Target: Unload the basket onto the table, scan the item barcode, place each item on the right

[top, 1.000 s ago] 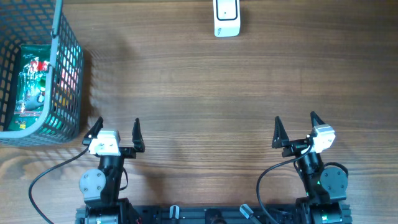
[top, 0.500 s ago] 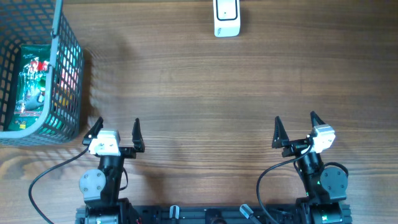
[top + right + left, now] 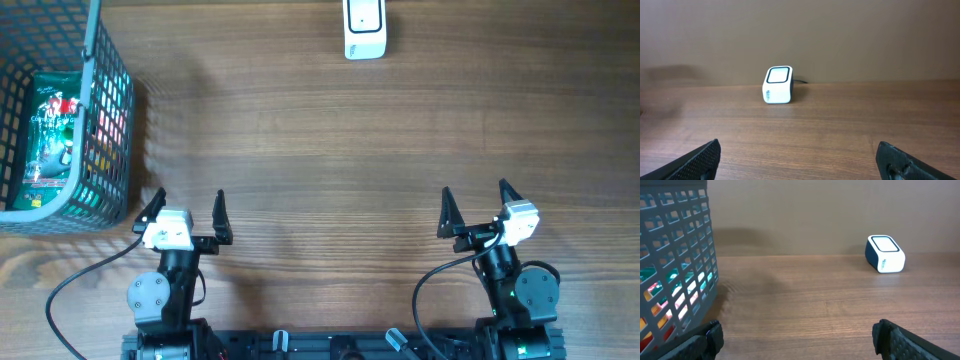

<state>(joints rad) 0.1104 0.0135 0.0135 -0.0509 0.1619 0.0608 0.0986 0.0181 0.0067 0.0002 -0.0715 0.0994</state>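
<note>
A green snack packet [image 3: 48, 135] lies inside the grey mesh basket [image 3: 110, 90] at the table's far left; its barcode does not show. The white barcode scanner [image 3: 364, 28] with a dark-rimmed top window stands at the back middle, also seen as a scanner [image 3: 885, 254] in the left wrist view and a scanner [image 3: 777, 84] in the right wrist view. My left gripper [image 3: 187, 205] is open near the front left, just right of the basket's near corner. My right gripper [image 3: 474, 200] is open near the front right. Both hold nothing.
The basket wall [image 3: 675, 265] fills the left side of the left wrist view, with coloured packets showing through the mesh. Bare wooden table [image 3: 330, 170] stretches between the grippers and the scanner. A wall rises behind the scanner.
</note>
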